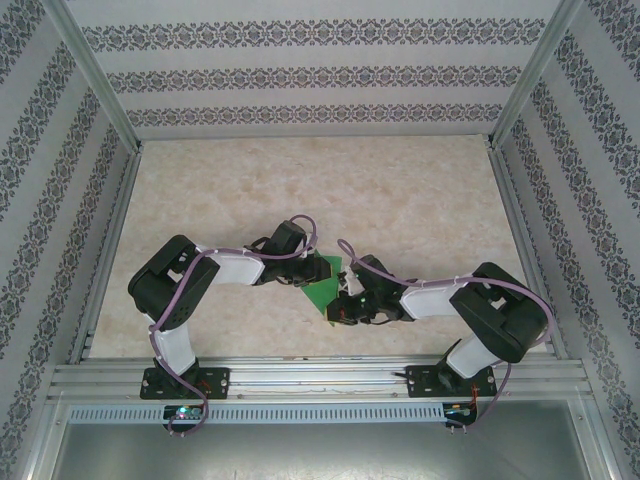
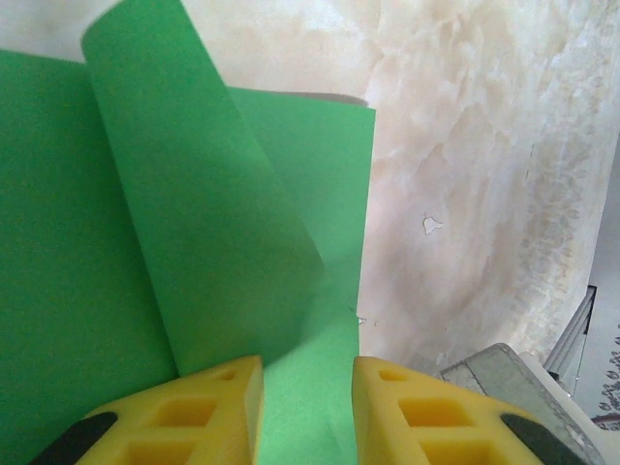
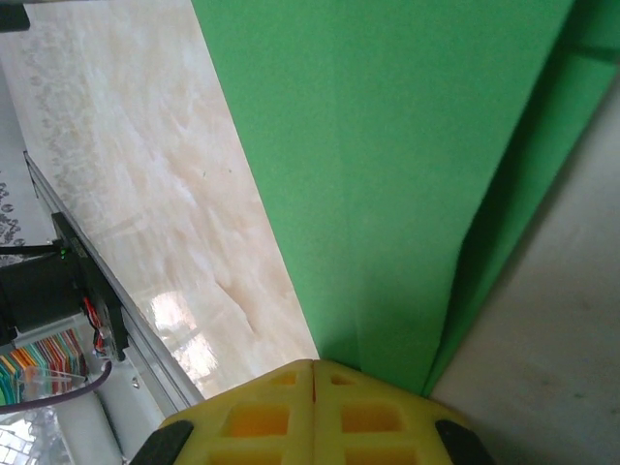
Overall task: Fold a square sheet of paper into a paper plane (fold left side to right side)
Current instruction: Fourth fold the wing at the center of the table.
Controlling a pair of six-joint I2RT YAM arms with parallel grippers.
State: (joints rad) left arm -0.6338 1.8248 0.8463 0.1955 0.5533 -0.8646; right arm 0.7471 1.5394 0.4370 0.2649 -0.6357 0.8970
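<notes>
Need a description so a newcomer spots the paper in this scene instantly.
On the marble-patterned table, look toward the near edge, where the two arms' wrists almost meet. The square sheet of paper lies between them, partly folded over: bright green, the only green thing among beige tabletop and black-and-white arms.

Your left gripper (image 2: 307, 378) hangs over the square sheet of paper (image 2: 58, 291), yellow fingers (image 2: 199, 417) parted. A curled flap (image 2: 194, 213) crosses the sheet, with the marbled table (image 2: 465, 194) to its right.
</notes>
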